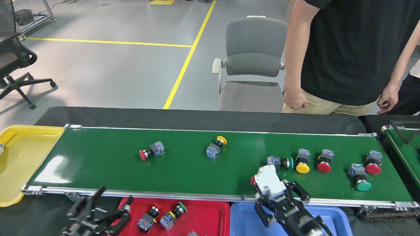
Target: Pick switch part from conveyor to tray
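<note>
Our right claw (279,191) grips the white breaker (269,182) at the conveyor's (98,164) near edge; our left claw (98,214) gapes wide, empty, beside the red tray (210,213).

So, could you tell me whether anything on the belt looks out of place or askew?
Mostly the push buttons: several lie tipped on their sides, such as the red one and the yellow one. The white breaker in the right gripper is the only non-button part.
</note>
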Available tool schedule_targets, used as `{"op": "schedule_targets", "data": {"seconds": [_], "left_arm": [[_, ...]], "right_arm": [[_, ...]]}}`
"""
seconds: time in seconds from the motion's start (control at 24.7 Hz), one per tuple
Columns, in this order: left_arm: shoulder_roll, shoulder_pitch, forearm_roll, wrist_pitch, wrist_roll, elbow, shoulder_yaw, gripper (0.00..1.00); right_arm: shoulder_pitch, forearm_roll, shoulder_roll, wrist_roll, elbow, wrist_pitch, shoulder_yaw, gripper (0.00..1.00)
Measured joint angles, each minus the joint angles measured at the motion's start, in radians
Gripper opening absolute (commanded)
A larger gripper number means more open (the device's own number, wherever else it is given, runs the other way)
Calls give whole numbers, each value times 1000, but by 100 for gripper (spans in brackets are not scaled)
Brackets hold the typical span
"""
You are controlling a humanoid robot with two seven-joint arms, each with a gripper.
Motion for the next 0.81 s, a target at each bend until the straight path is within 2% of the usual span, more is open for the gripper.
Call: {"op": "schedule_targets", "data": {"seconds": [0.12, 0.2, 0.28, 0.4, 0.57, 0.69, 0.81], "left_arm": [[0, 15, 0, 6, 1, 2, 24, 100], [0, 12, 0, 8, 1, 2, 22, 100], [8, -3, 0, 12, 1, 2, 8, 100], [40, -99, -7, -7, 1, 44, -74, 100], [115, -307, -8, -18, 2, 256, -208, 100], [156, -433, -8, -20, 7, 418, -266, 100], [191, -521, -8, -34, 45, 539, -313, 100]], "right_arm": [[37, -2, 9, -14, 12, -114, -72, 100], [38, -2, 60, -17, 23, -120, -95, 100], [37, 0, 120, -18, 25, -19, -98, 100], [15, 21, 166, -17, 26, 276, -94, 98], [-33, 46, 212, -15, 28, 609, -60, 98], [-89, 52, 218, -17, 48, 706, -52, 98], [-149, 85, 224, -22, 121, 739, -15, 98]]}}
